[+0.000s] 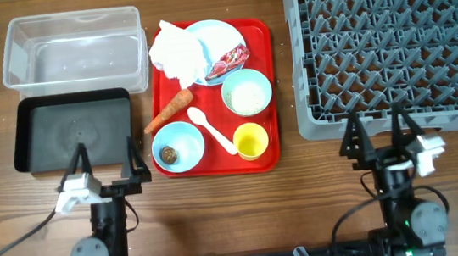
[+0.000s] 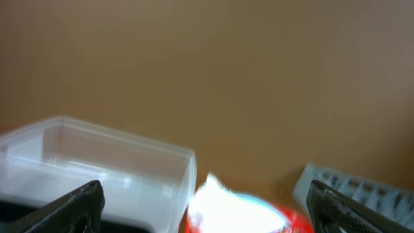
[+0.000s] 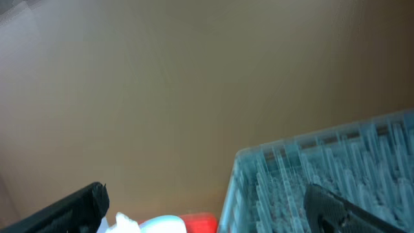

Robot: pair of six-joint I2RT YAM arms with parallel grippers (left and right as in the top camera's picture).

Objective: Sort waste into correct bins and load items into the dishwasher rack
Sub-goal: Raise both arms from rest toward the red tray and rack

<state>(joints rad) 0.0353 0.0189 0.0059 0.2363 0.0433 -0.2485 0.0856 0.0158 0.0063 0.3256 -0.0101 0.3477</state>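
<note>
- Start of the sorting job, judging by the layout: both bins and the rack hold nothing, and every item sits on the flat red tray (image 1: pixel 260 33) at the middle of the wooden table.
- The left gripper (image 1: pixel 106 154) hovers at the near edge of the black tray (image 1: pixel 18 137), jaws spread wide, holding nothing.
- The right gripper (image 1: pixel 376 129) hovers just in front of the dishwasher rack (image 1: pixel 391 43), also spread wide and empty.
- The rack is a grey plastic crate with a dense grid of upright pegs, on the right of the table.
- The clear tub (image 1: pixel 68 19) is glossy and see-through, with rounded corners; the black tray is shallower, with a dull sheen. Both lie left of the red tray.
- On the round light blue plate (image 1: pixel 221 33) rest a crumpled, soft white napkin (image 1: pixel 177 52) and a shiny red wrapper (image 1: pixel 232 59).
- An orange carrot (image 1: pixel 172 110), tapered, lies slantwise beside the plate.
- The pale green bowl (image 1: pixel 227 94) holds white grains (image 1: pixel 248 99); the light blue bowl (image 1: pixel 156 148) holds 1 small brown lump (image 1: pixel 169 155).
- A white plastic spoon (image 1: pixel 212 130) lies between the 2 bowls, near the small yellow cup (image 1: pixel 251 140).
- Likely next move: the left arm reaches for loose waste, perhaps the napkin or carrot. The napkin will squash, and the carrot may roll, so a centred pinch would suit.
</note>
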